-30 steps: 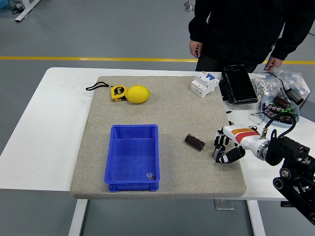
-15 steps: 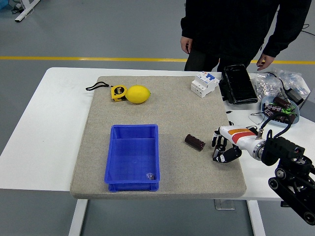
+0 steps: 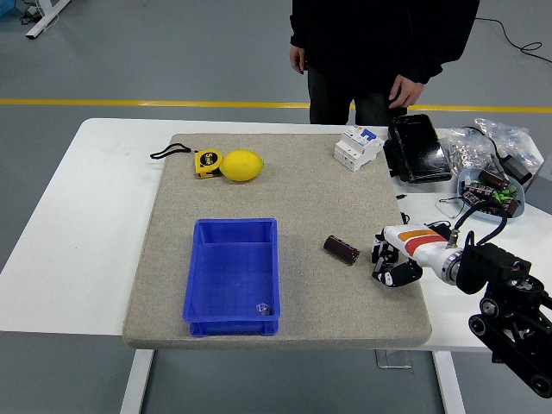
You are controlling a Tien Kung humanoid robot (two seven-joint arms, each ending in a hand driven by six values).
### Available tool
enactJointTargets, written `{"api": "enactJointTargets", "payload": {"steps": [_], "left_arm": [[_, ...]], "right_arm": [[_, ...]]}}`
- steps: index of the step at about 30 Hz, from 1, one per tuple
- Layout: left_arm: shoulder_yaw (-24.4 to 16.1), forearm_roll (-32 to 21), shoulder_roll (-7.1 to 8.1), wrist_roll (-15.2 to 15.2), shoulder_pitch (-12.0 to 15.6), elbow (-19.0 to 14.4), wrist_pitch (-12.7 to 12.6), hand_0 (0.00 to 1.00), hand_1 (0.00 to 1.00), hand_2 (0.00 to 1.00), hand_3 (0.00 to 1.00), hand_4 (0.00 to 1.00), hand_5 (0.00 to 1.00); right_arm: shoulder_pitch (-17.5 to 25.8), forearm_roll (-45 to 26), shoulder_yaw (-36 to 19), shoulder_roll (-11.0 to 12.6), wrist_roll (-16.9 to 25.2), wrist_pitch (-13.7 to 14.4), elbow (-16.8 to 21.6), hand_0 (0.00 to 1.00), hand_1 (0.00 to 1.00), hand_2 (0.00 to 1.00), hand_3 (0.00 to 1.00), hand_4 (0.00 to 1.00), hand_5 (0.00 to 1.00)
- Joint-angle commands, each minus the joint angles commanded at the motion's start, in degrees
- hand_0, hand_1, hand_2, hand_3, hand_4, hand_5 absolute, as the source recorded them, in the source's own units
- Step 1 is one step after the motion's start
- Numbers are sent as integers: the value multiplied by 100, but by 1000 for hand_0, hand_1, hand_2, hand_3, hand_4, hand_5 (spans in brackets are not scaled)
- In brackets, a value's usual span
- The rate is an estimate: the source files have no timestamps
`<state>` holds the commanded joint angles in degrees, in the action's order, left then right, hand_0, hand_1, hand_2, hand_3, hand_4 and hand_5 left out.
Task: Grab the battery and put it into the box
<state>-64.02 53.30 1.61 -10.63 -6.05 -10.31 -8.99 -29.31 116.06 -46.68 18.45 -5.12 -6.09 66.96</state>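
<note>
Right hand (image 3: 390,261): you saw it at the lower right of the frame, reaching in over the right edge of the grey mat (image 3: 293,185), its fingers curled inward and empty, holding nothing. It sat just to the right of the battery (image 3: 341,249) and did not touch it.

Scanning from the left of the frame, you found:

1. The white table (image 3: 82,224), bare along its left side.
2. A yellow tape measure (image 3: 206,161) with a black strap, in the upper left area of the mat, and a lemon (image 3: 242,165) touching its right side.
3. The blue box (image 3: 233,276), lower centre-left on the mat, upright and open at the top, with one small dark item in its near right corner; you could not tell what that item was.
4. The battery, a dark cylinder lying on its side on the mat, between the box and the hand, outside the box.
5. A white circuit breaker (image 3: 358,147) and a black case (image 3: 417,148) at the upper right.
6. A bowl of small parts (image 3: 492,192) at the far right.

A person (image 3: 379,47) in dark clothing stood at the top centre, hands hanging free.
</note>
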Motion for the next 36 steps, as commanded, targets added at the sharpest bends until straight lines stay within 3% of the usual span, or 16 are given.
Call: {"api": "enactJointTargets", "payload": {"steps": [3,4,15,16,21,22,36], "left_arm": [[-9,26,3,-6,-2,0,8,745,694,718,604,683,611],[-10,26,3,-5,-2,0,9,745,694,711,596,645,565],[-78,115,10,-13,-17,0,15,745,694,713,596,645,563],[-84,116,10,-13,-18,0,15,745,691,713,596,646,562],[-70,111,13,-16,-26,0,18,745,691,713,596,646,562],[-66,103,13,-15,-26,0,17,745,691,713,596,645,561],[-60,120,14,-20,-40,0,23,745,692,712,595,646,561]], "right_arm": [[-7,-8,-1,5,3,-30,12,262,403,453,479,756,190],[-8,-12,-2,9,5,-41,21,249,402,454,479,756,186],[-69,-46,-5,42,6,-142,44,226,395,451,479,754,182],[-75,-52,-6,41,6,-143,42,146,349,439,468,754,168],[-88,-96,0,33,1,-163,19,146,349,439,468,754,168],[-89,-106,3,31,-1,-166,18,49,269,409,459,785,131],[-86,-163,21,-9,-3,-158,-25,45,258,399,462,827,122]]}}
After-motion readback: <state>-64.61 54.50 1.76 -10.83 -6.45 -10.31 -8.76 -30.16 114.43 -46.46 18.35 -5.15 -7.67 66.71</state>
